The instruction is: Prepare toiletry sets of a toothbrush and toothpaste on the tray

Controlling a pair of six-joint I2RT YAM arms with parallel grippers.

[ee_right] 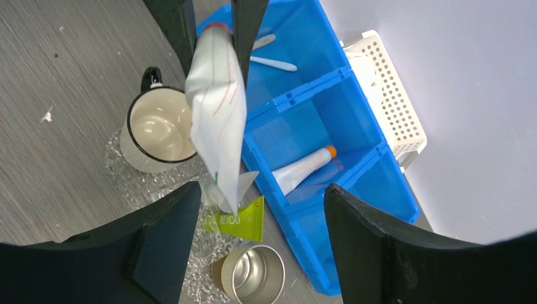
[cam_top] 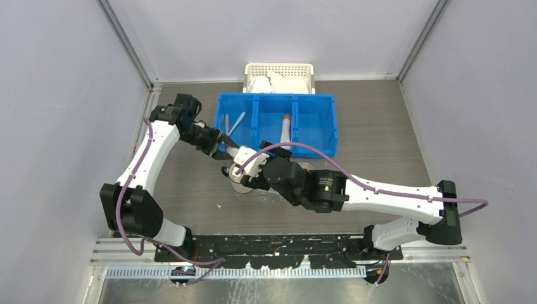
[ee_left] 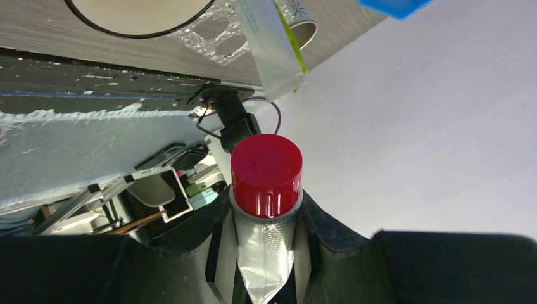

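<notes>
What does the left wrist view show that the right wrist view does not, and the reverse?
Only left wrist: the dark rail at the near edge of the table. Only right wrist: the orange-capped tube inside the blue bin, the white basket. Both: the held toothpaste, the mug, the metal cup, the clear tray.

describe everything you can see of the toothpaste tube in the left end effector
The toothpaste is a flat white tube with thin red lines, a ribbed red cap and a crimped tail. The left end effector is shut on it just below the cap; the creased body reaches out over the tray.
</notes>
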